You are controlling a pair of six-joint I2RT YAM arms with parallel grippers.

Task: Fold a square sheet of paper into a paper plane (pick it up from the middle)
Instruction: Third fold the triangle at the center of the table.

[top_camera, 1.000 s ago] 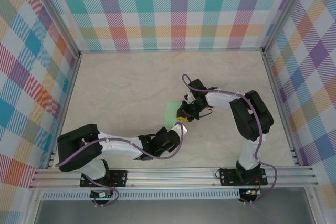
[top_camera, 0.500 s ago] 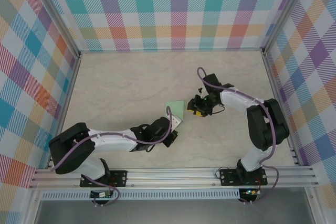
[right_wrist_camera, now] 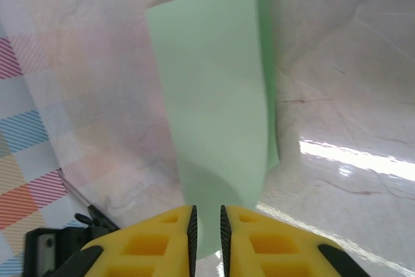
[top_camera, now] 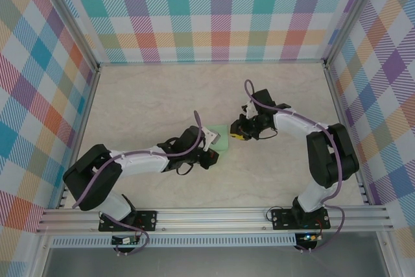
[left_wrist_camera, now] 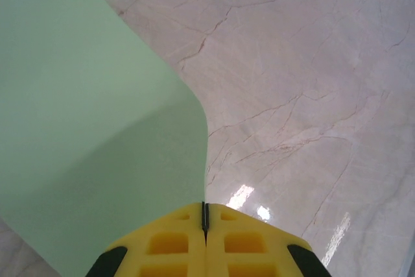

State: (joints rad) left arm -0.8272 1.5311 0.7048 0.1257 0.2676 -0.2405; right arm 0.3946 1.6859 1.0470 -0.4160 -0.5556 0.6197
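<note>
Left hand (left_wrist_camera: 204, 215) advanced, pinching paper over marble tabletop (top_camera: 142, 102) — right hand's (right_wrist_camera: 206, 220) grip unclear.

Matt green paper on glossy table (left_wrist_camera: 311, 95) (marble-look, smooth).

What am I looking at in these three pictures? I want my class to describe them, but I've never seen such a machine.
These are two robot arms, a left arm and a right arm, bolted at the near edge of a marble-patterned table. The wide picture looks down from above and behind them. The other two come from a small camera on each wrist, so the yellow fingers at the bottom are that arm's own claw. Between the arms is a piece of light green paper. The left claw is shut on one edge of it. The right claw has its fingers a narrow gap apart, with the paper beyond them.
</note>
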